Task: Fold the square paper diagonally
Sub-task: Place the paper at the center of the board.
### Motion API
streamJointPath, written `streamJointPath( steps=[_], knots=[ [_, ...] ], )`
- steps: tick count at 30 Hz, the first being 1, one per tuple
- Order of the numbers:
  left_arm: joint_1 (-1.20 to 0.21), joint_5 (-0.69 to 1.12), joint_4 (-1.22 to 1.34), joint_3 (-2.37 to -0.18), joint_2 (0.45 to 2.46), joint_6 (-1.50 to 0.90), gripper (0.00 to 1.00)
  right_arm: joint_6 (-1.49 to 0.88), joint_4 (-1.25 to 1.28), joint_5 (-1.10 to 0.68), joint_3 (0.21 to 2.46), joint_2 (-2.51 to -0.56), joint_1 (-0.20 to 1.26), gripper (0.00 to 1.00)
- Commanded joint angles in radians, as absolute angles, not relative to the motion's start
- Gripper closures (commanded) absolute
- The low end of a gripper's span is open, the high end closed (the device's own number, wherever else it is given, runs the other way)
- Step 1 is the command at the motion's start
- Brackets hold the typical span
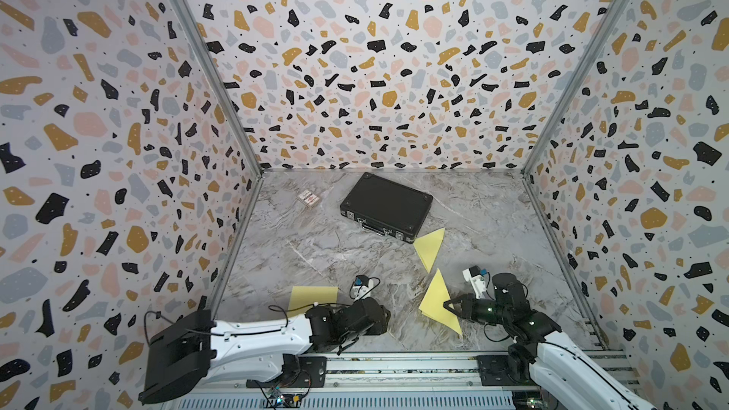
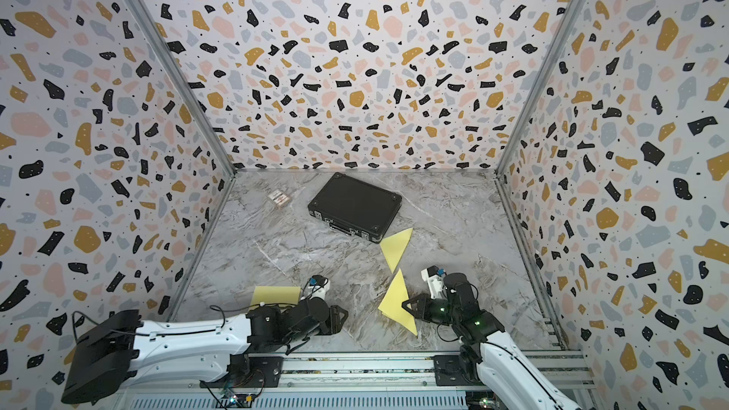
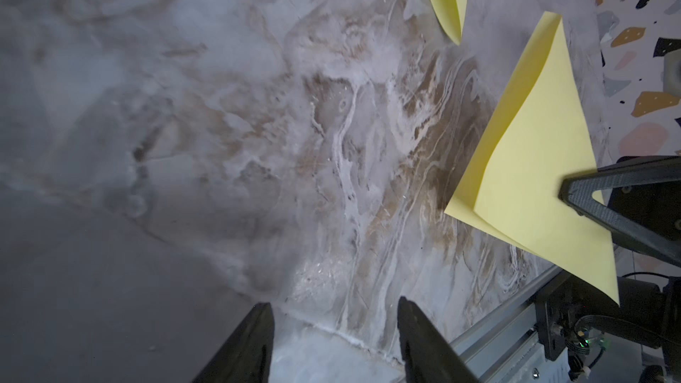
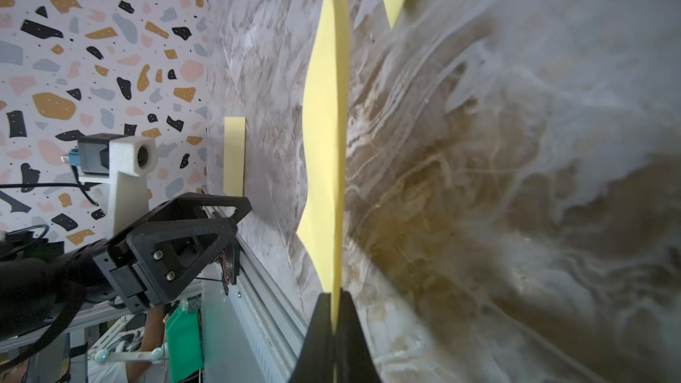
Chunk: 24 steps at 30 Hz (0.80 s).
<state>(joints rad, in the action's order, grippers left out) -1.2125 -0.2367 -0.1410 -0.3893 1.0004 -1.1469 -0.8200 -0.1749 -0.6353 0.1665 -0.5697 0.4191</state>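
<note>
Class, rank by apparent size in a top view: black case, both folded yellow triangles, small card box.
1. black case
2. gripped triangle
3. triangle beside the case
4. small card box

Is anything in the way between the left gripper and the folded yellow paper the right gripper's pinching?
Nothing visible. Only bare table lies between the open left gripper and the folded paper pinched by the right gripper. The other folded triangle and black case sit farther back.
</note>
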Motion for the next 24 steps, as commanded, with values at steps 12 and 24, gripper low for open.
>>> streamJointPath(
  steps=[12, 24],
  knots=[
    [-1.211, -0.306, -0.284, -0.298, 0.629, -1.037, 0.33, -0.85, -0.339, -0.385, 0.375, -0.488, 0.418, 1.0],
    [-1.21, -0.36, -0.269, -0.277, 0.538, -0.976, 0.32, -0.769, -0.341, -0.287, 0.509, -0.661, 0.418, 1.0]
  ],
)
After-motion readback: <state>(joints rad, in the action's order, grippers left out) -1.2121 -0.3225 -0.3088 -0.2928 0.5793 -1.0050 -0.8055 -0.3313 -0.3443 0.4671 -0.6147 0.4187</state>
